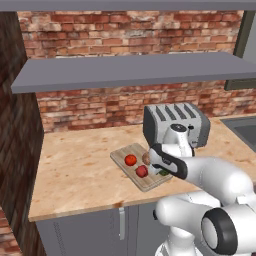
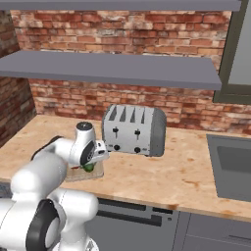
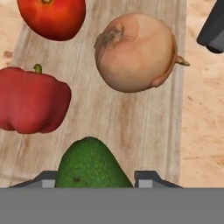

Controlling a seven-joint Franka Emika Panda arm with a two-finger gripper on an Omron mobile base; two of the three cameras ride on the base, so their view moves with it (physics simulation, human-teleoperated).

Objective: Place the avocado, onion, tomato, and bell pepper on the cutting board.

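Note:
My gripper (image 3: 94, 179) is shut on the dark green avocado (image 3: 92, 164), which sits between the two fingertips over the near end of the wooden cutting board (image 3: 122, 127). Whether the avocado rests on the board I cannot tell. On the board lie the tan onion (image 3: 135, 52), the bright tomato (image 3: 52, 17) and the darker red bell pepper (image 3: 33, 107). From the left base view the tomato (image 1: 130, 160), bell pepper (image 1: 142, 171) and onion (image 1: 146, 158) sit on the board (image 1: 122, 155), with the gripper (image 1: 161, 169) at its right end. The avocado (image 2: 89, 167) shows under the hand.
A silver toaster (image 1: 175, 124) stands just behind the board, close to the hand. A sink (image 2: 233, 164) is set into the counter at the right. A grey shelf (image 1: 130, 70) hangs above. A brick side wall (image 1: 17, 150) closes off the counter's left end.

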